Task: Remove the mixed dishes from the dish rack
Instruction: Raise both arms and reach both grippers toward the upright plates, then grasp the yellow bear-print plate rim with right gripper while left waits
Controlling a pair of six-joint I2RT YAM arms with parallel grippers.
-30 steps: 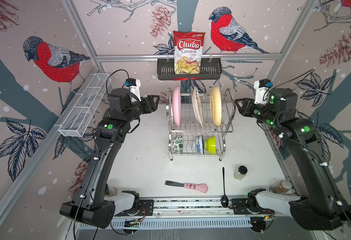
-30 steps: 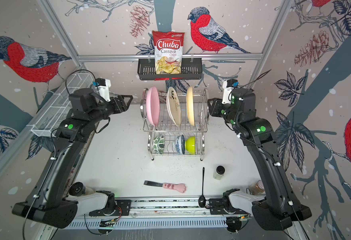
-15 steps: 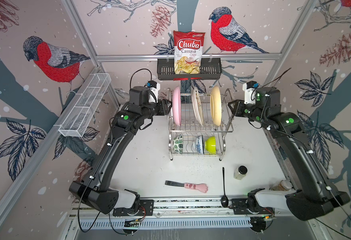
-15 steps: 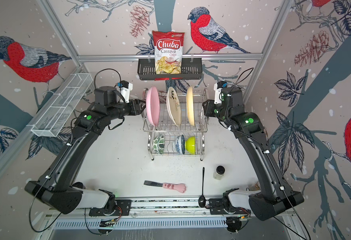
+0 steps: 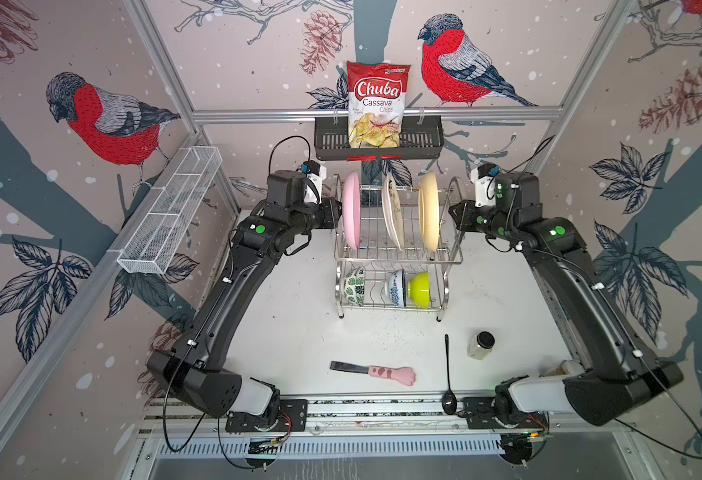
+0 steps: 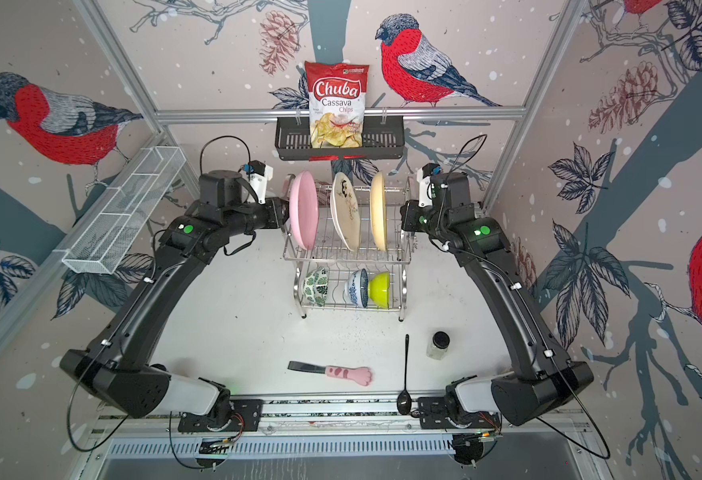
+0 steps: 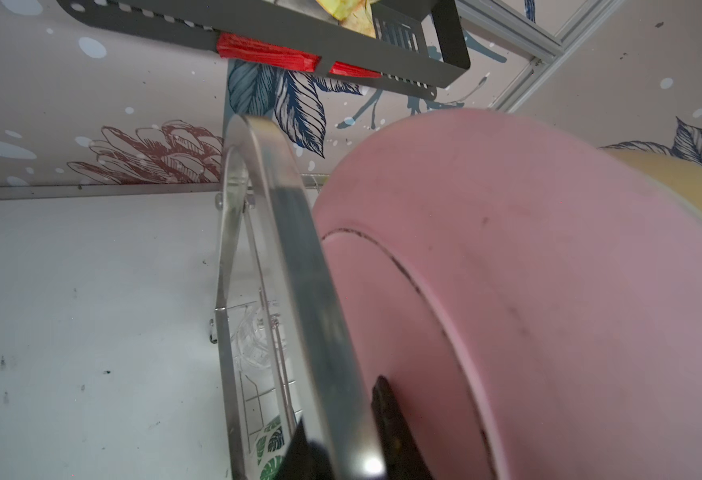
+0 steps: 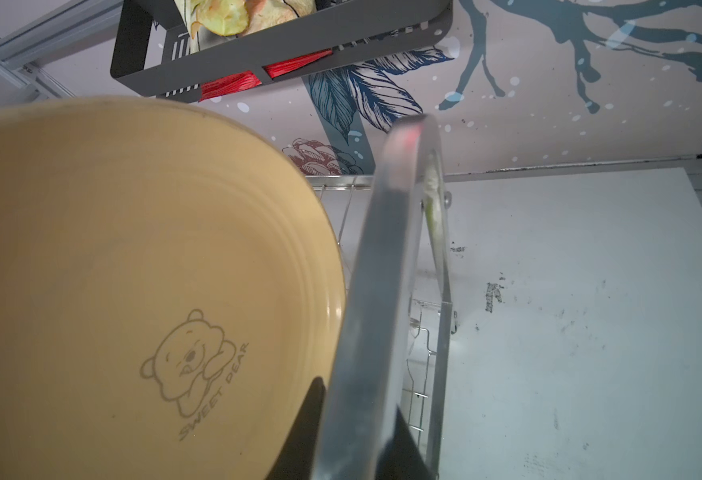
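Clamping the dish rack (image 7: 295, 257) by its side handles, left gripper (image 7: 341, 432) and right gripper (image 8: 353, 432) squeeze steel, pink plate (image 7: 548, 291) and cream-yellow plate (image 8: 133, 249) just beside them.

1. Left arm (image 5: 224, 291) and right arm (image 5: 582, 291) were glossy black, with curved shells
2. Green lights (image 5: 260, 228) glowed near each wrist
3. White camera blocks (image 5: 314, 183) trailed thin black cables
4. Pale grey covers (image 5: 253, 395) wrapped the base joints

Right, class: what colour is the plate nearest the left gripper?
Pink. The plate shows best in the left wrist view, where it fills much of the picture.
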